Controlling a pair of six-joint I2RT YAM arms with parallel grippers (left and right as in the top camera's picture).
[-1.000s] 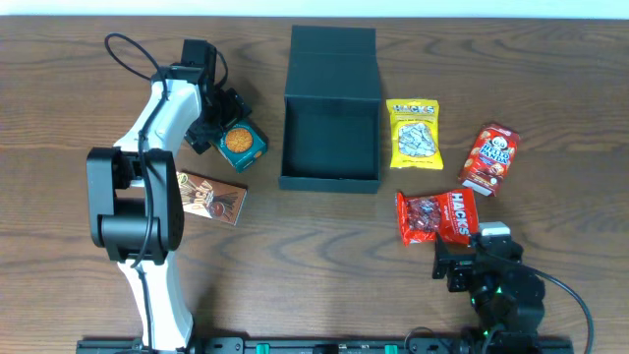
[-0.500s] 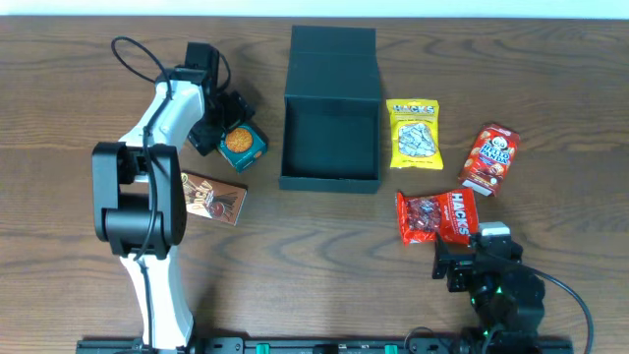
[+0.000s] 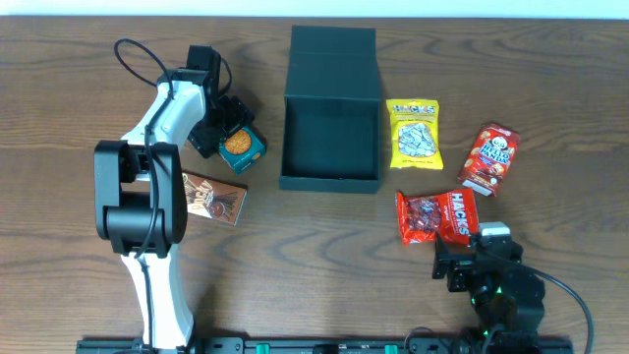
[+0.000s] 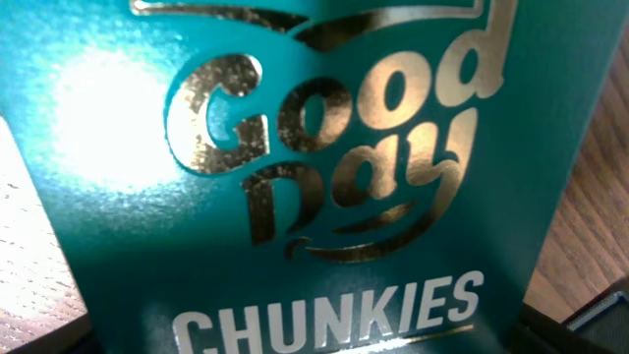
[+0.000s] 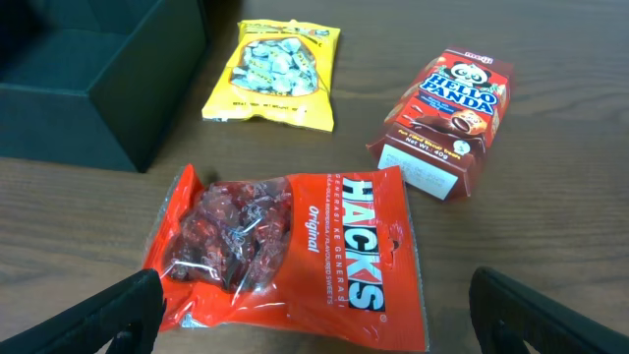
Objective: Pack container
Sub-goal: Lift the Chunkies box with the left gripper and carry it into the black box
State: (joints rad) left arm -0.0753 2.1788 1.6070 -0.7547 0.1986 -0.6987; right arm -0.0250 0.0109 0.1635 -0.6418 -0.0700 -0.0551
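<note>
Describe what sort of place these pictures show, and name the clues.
Probably a robotics lab bench: left arm and right arm at a wooden table, an open container, and snack packs like the Hacks bag laid out.

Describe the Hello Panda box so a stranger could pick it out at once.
Start at the dark open container near the middle. Right of it lies a yellow bag, and farther right, the Hello Panda box. It is the only red carton, with a panda picture; the red Hacks bag is soft plastic.

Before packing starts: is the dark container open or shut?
Open. The container has its lid folded back; overhead shows its bare interior.
</note>
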